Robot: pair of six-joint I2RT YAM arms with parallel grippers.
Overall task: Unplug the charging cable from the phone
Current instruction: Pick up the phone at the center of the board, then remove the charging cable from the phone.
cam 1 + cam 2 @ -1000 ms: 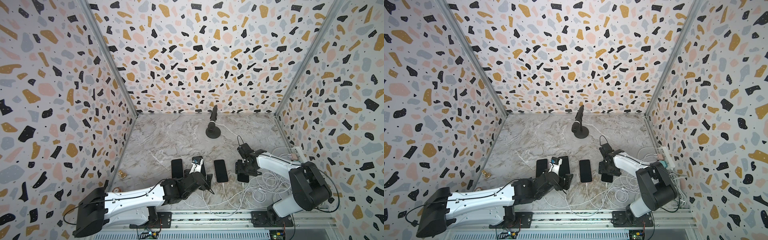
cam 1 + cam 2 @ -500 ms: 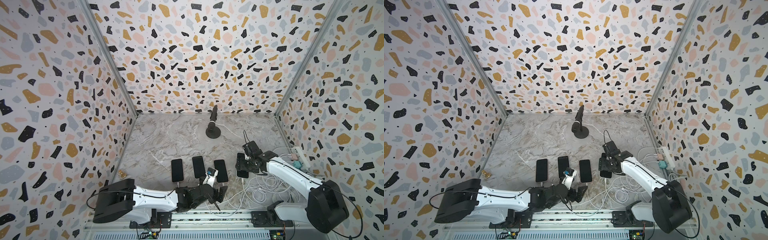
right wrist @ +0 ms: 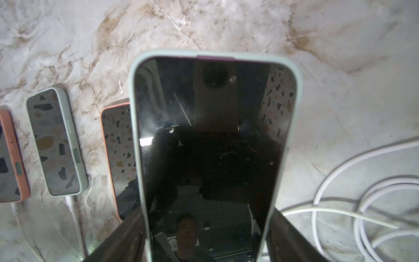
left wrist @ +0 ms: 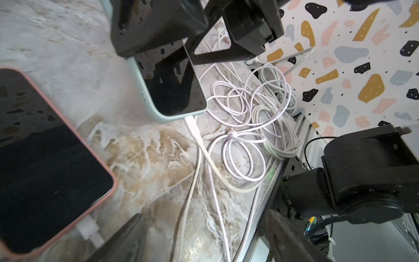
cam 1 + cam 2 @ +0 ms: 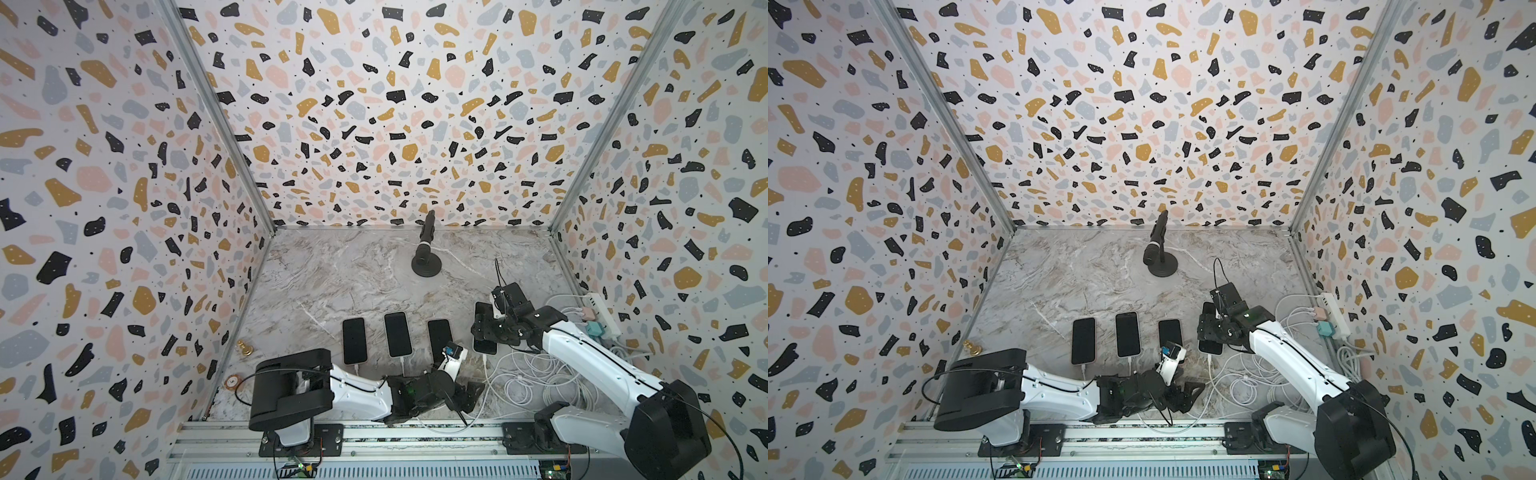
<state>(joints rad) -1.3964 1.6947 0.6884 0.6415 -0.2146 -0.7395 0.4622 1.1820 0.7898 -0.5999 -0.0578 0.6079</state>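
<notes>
Mint-cased phone (image 3: 208, 136), dark screen up, lying at three o'clock on marble tabletop (image 5: 332, 282). White charging cable (image 4: 191, 123) plugged into its six-o'clock end, trailing toward six o'clock.

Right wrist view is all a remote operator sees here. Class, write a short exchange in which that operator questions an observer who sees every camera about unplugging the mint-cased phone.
Operator: My right gripper holds the mint-cased phone by its sides, but the phone's bottom edge is outside my picture. Is the cable in?
Observer: Yes. The left wrist view shows the white plug seated in that bottom edge.
Operator: And where is my other arm?
Observer: In a top view the left gripper sits low by the front rail, apart from the plug.
</notes>
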